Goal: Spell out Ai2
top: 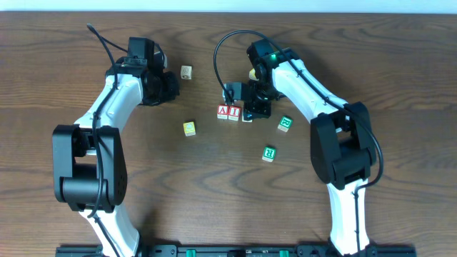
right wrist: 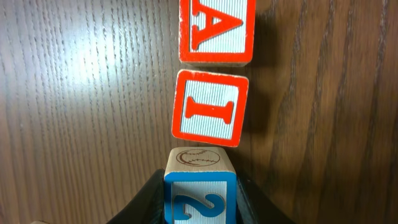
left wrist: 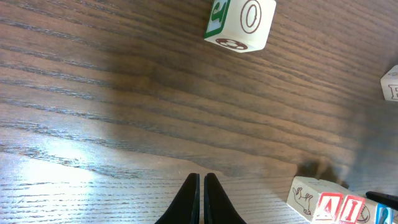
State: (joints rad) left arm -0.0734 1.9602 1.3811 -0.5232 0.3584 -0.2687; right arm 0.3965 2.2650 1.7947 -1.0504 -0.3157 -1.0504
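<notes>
The red "A" cube (top: pixel 223 111) and red "I" cube (top: pixel 234 112) sit side by side at the table's middle. They also show in the right wrist view, the "A" cube (right wrist: pixel 216 31) above the "I" cube (right wrist: pixel 210 107). My right gripper (top: pixel 250 111) is shut on the blue "2" cube (right wrist: pixel 200 196), held just right of the "I" cube, nearly touching it. My left gripper (left wrist: pixel 202 199) is shut and empty, off to the left near the back (top: pixel 163 84). The "A" and "I" cubes (left wrist: pixel 339 208) appear at the left wrist view's lower right.
A yellow cube (top: pixel 189 128) lies left of the row. Two green-lettered cubes (top: pixel 285 123) (top: pixel 269 153) lie to the right. A plain cube (top: pixel 186 71) sits at the back. A cube with a brown "O" (left wrist: pixel 241 23) shows in the left wrist view.
</notes>
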